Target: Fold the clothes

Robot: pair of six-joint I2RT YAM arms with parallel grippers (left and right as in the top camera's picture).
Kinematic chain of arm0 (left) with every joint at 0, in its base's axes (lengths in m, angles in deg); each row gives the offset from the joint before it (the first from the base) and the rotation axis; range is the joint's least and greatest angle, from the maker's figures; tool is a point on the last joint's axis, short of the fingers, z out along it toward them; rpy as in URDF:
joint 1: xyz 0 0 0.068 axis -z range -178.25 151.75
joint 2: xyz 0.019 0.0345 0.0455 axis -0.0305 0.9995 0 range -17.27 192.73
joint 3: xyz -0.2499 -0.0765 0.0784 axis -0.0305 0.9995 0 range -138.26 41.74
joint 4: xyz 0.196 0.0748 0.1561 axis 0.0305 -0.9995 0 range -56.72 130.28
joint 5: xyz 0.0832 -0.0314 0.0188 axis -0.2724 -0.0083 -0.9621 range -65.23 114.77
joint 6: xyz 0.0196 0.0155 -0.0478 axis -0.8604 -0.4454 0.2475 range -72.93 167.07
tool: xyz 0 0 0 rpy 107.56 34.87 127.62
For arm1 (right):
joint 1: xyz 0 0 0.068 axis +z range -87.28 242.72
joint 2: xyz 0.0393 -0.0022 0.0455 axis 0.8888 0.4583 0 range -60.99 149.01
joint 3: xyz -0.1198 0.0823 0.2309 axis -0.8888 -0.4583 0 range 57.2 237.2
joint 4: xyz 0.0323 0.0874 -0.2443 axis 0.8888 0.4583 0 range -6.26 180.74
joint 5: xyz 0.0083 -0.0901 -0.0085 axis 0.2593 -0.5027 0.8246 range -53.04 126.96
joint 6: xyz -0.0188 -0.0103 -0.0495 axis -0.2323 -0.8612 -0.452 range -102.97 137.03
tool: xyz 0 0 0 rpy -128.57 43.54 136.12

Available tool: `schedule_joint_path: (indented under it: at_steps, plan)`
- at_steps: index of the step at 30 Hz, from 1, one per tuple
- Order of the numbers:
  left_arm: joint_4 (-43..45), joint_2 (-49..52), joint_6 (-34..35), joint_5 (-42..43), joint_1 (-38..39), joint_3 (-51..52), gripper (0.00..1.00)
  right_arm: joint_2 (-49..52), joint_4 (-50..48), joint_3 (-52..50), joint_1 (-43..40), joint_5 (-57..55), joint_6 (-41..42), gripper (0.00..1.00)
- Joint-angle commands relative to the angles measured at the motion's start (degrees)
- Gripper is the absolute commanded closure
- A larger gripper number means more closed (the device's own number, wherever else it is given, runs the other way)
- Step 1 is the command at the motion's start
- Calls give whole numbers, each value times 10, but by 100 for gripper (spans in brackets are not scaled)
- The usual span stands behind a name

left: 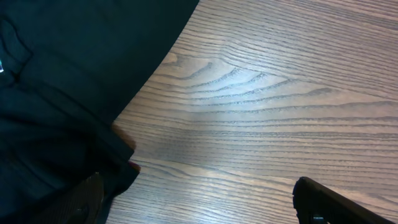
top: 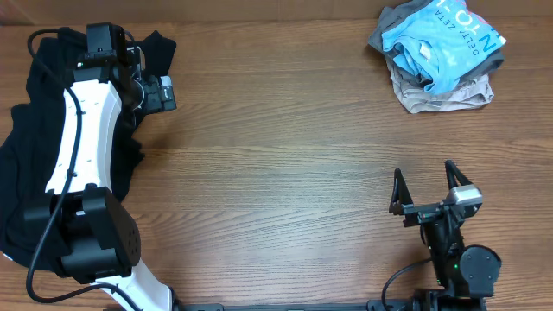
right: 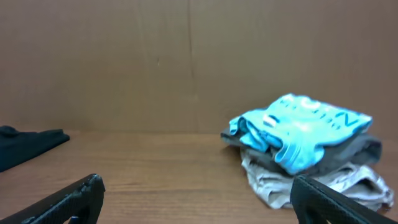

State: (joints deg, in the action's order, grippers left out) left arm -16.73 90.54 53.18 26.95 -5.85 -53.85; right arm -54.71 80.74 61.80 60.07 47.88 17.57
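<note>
A black garment [top: 24,147] lies spread and rumpled at the table's left edge, partly under my left arm. In the left wrist view it [left: 62,81] fills the left side. My left gripper [top: 154,91] is open at the garment's right edge; in its own view [left: 199,211] the left finger sits over the cloth and the right finger over bare wood. Nothing is held. My right gripper [top: 423,183] is open and empty near the front right, and it shows open in the right wrist view [right: 199,205].
A pile of clothes sits at the back right: a light blue printed shirt [top: 441,39] on top, grey and beige pieces [top: 436,95] beneath. It shows in the right wrist view [right: 298,130]. The wooden table [top: 285,155] spans the middle. A brown wall [right: 186,56] stands behind.
</note>
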Motion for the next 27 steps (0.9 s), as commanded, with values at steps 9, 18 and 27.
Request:
schedule_joint_path:
  at_steps: [9,18,27]
  plan:
    - [1,5,12,3,1,1,0,-57,29,-42,-4,-24,23,0]
    - [1,5,12,3,1,1,0,-61,74,-42,-4,-47,23,0]
    - [1,5,12,3,1,1,0,-61,73,-42,-4,-36,32,0]
